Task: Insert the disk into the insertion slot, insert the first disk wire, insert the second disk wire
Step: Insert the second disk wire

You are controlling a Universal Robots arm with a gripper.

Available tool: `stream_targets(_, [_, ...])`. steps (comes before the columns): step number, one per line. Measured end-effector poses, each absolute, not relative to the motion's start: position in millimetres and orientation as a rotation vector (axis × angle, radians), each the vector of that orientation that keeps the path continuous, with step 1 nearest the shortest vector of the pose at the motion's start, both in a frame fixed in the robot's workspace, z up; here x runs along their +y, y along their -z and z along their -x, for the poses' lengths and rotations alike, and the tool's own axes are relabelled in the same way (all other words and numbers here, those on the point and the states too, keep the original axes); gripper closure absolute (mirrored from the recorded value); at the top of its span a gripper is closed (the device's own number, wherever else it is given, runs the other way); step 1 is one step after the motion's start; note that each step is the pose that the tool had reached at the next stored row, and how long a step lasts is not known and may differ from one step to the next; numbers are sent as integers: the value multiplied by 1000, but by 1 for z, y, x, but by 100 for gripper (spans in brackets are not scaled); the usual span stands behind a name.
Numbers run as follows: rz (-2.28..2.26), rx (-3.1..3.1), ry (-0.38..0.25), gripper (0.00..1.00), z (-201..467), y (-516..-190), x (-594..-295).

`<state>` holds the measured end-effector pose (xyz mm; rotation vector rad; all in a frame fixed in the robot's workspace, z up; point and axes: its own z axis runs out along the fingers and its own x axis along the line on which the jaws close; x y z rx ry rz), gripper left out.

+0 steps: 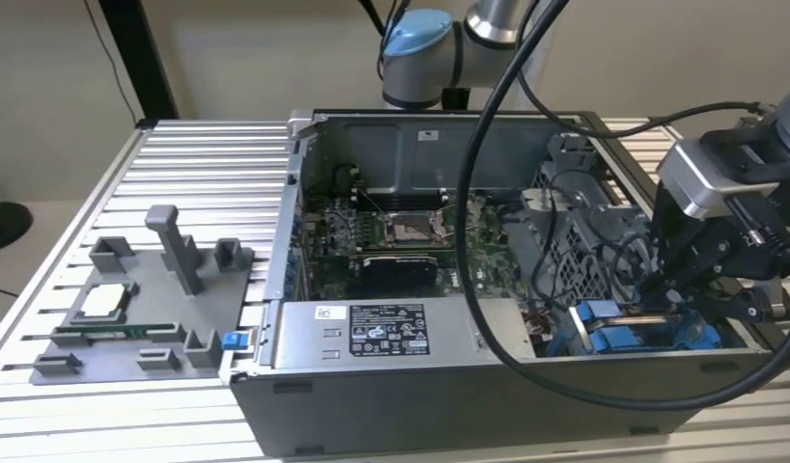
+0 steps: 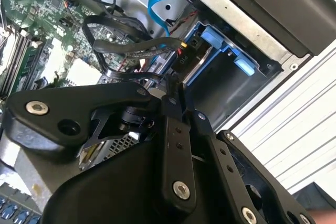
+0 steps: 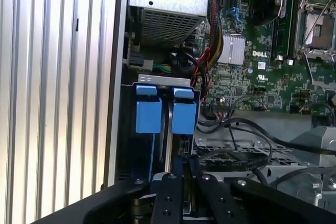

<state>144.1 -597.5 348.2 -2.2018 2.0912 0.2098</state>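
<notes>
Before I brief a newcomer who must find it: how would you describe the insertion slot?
In the exterior view, find the open computer case. At its near corner on the exterior view's right, beside the claw, sits the insertion slot. Unlike the perforated grey cage behind it, it has bright blue plastic tabs.

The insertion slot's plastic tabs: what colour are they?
Bright blue; the tabs show best in the first wrist view.

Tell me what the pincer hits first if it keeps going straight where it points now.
Probably the insertion slot: in the first wrist view the pincer aims into the bay between its blue tabs. Depth is unclear.

Exterior view overlooks the computer case [image 1: 498, 376]; both wrist views peer closely inside.
</notes>
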Motion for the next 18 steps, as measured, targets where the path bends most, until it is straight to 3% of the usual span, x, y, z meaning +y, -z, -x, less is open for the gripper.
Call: stream_targets(18, [2163, 2130, -205, 100, -144, -344, -593])
